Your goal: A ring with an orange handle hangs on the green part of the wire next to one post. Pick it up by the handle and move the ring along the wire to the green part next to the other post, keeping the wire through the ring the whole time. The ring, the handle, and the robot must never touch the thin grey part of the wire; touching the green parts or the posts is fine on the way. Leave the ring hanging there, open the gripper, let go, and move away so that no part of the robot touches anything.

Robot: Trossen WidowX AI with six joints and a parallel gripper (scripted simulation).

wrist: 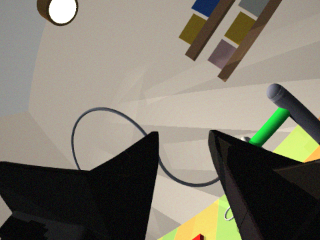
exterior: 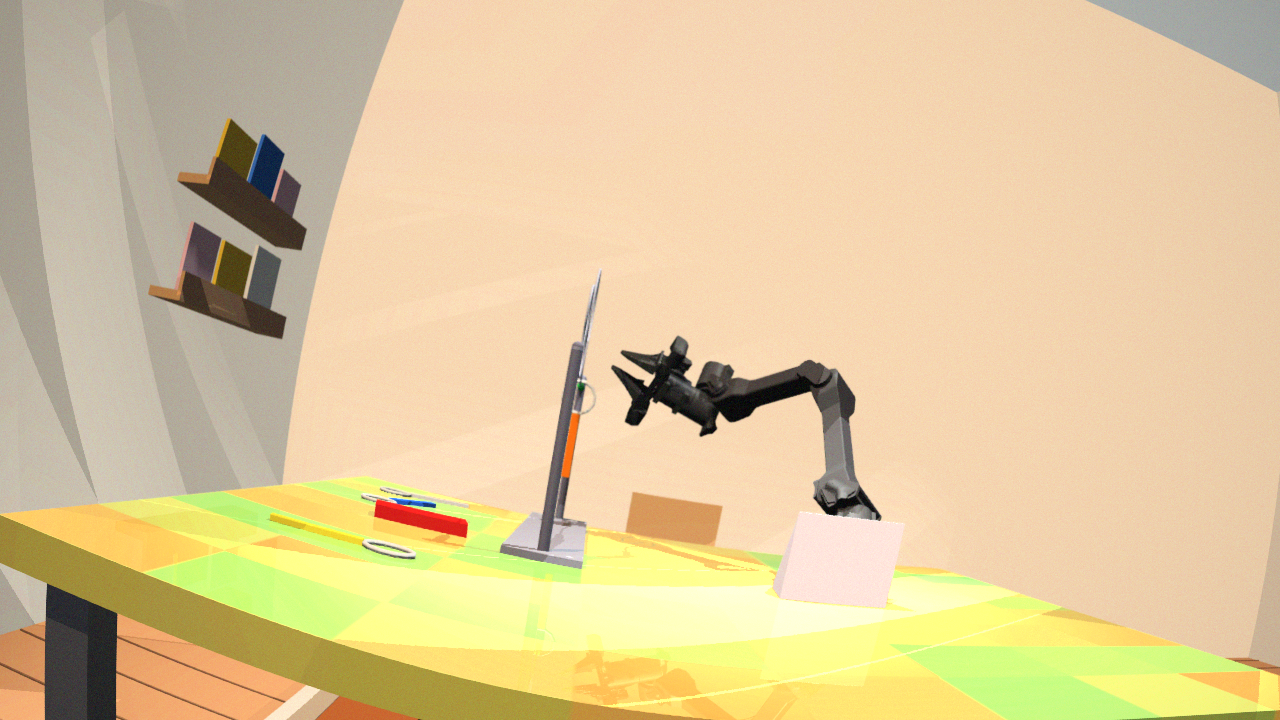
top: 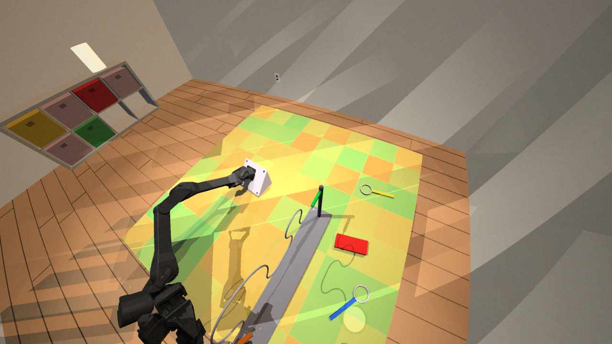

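Observation:
The orange handle [top: 245, 338] [exterior: 570, 445] hangs down below its pale ring [exterior: 595, 396], at the end of the wire cut off by the lower edge of the top view. The grey wire [top: 261, 265] [wrist: 100, 109] curves above the grey base. At the other end, a green part [top: 316, 198] [wrist: 270, 127] meets a dark post [top: 319, 205] [wrist: 300, 110] and carries no ring. My gripper [exterior: 618, 360] [wrist: 183, 137] is partly open and empty, off to the arm's side of the wire. It is higher than the handle. The wire shows behind the fingers in the wrist view.
Beyond the base lie a red block [top: 350, 244] [exterior: 420, 519], a yellow-handled ring [top: 383, 193] [exterior: 317, 528] and a blue-handled ring [top: 342, 308] [exterior: 416, 503]. A white wedge [top: 260, 184] [exterior: 841, 559] stands at the arm's foot.

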